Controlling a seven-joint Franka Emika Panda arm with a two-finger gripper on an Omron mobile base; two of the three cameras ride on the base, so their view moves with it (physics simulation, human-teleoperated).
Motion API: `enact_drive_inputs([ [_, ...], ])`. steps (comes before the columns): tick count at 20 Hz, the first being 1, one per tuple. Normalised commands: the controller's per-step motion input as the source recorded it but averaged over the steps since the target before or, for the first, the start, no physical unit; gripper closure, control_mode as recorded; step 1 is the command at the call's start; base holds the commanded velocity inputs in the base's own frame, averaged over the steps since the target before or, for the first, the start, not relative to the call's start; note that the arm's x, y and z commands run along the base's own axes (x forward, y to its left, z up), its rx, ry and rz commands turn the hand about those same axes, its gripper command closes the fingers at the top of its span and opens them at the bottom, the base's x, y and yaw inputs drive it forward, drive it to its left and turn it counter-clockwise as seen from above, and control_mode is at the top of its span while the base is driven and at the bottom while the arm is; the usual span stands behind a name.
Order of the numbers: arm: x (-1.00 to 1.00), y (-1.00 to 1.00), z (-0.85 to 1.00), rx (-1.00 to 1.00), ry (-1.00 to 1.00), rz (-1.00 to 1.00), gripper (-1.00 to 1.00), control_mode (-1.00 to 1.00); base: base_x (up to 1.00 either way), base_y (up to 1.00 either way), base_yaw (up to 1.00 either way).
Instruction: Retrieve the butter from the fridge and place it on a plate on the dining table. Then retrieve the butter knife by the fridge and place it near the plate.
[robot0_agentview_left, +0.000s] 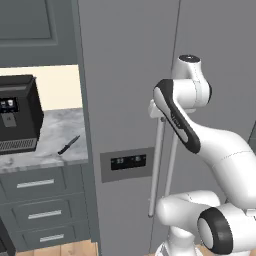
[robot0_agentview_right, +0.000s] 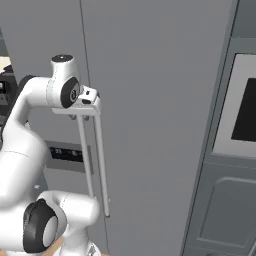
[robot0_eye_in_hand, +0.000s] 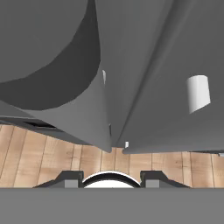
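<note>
The fridge (robot0_agentview_left: 125, 75) stands shut in front of me, its two long silver handles (robot0_agentview_left: 156, 165) side by side to the right of a dark control panel (robot0_agentview_left: 127, 162). My hand (robot0_agentview_right: 89, 95) sits at the top of the handles (robot0_agentview_right: 101, 165) and points down along the door. In the hand view my gripper (robot0_eye_in_hand: 111, 177) is open: its fingertips (robot0_eye_in_hand: 70, 178) stand apart with wooden floor between them, and one handle (robot0_eye_in_hand: 65, 65) runs past close by. The butter knife (robot0_agentview_left: 69, 145) lies dark and slim on the small marble counter left of the fridge. Butter, plate and dining table are out of view.
A black coffee machine (robot0_agentview_left: 17, 115) stands on the small marble counter (robot0_agentview_left: 55, 125), which has drawers (robot0_agentview_left: 37, 184) below. A built-in oven (robot0_agentview_right: 245, 110) in dark cabinets flanks the fridge (robot0_agentview_right: 160, 100) on the right. My own arm fills the near space before the doors.
</note>
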Motion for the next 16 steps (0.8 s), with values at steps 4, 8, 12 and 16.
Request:
enact_drive_inputs([
  [4,0.0,0.0,0.0,0.0,0.0,0.0,-1.0,1.0,-0.02,0.0,-0.01],
  [8,0.0,0.0,0.0,0.0,0.0,0.0,-1.0,1.0,-0.37,-0.04,-0.17],
  [12,0.0,0.0,0.0,0.0,0.0,0.0,-1.0,1.0,-0.29,0.0,-0.23],
  [16,0.0,0.0,0.0,0.0,0.0,0.0,-1.0,1.0,-0.39,0.0,-0.17],
])
